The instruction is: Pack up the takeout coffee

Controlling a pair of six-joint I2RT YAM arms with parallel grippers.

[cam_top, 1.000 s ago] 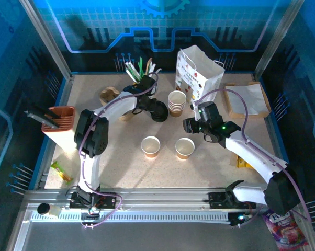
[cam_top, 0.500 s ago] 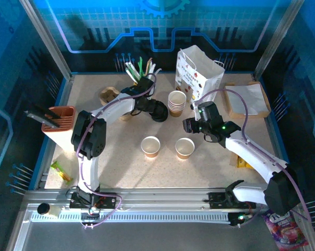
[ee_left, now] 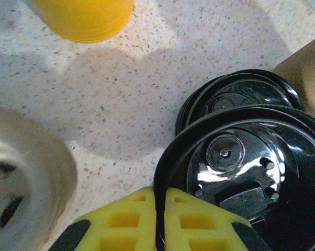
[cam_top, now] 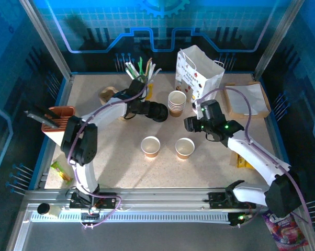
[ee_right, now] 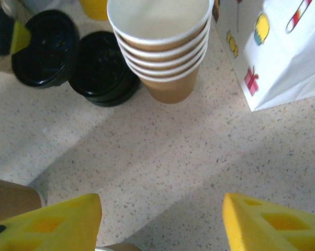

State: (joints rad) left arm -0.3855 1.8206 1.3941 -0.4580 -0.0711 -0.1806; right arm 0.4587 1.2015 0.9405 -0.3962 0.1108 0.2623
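The left gripper (ee_left: 159,197) has its yellow jaws pressed together on the rim of a round black plastic lid (ee_left: 236,172), pinching it at the edge. The lid is held tilted with its hollow underside up. Being round, it has no long axis. Directly under it sits a short stack of matching black lids (ee_left: 241,94), and a yellow cup (ee_left: 84,15) stands further off beyond the jaws.

The takeout coffee lies back from these jaws, toward the arm bases: two small brown kraft-paper cups, the left-hand cup (cam_top: 150,146) and the right-hand cup (cam_top: 184,148). They stand side by side on the speckled bench (cam_top: 121,167), apart from each other. Both are upright, mouths open and pointing up, so their long axes are vertical. Neither has a lid on.

The left-hand cup looks the nearer to the lid-carrying jaws, so the lid would likely travel back and down onto it.

The right gripper (ee_right: 161,205) hangs with jaws spread wide and empty, well above the bench and beyond the right-hand cup. Ahead of them stand a stack of lidless brown-and-cream paper cups (ee_right: 160,47) and a white paper bag (ee_right: 272,47).
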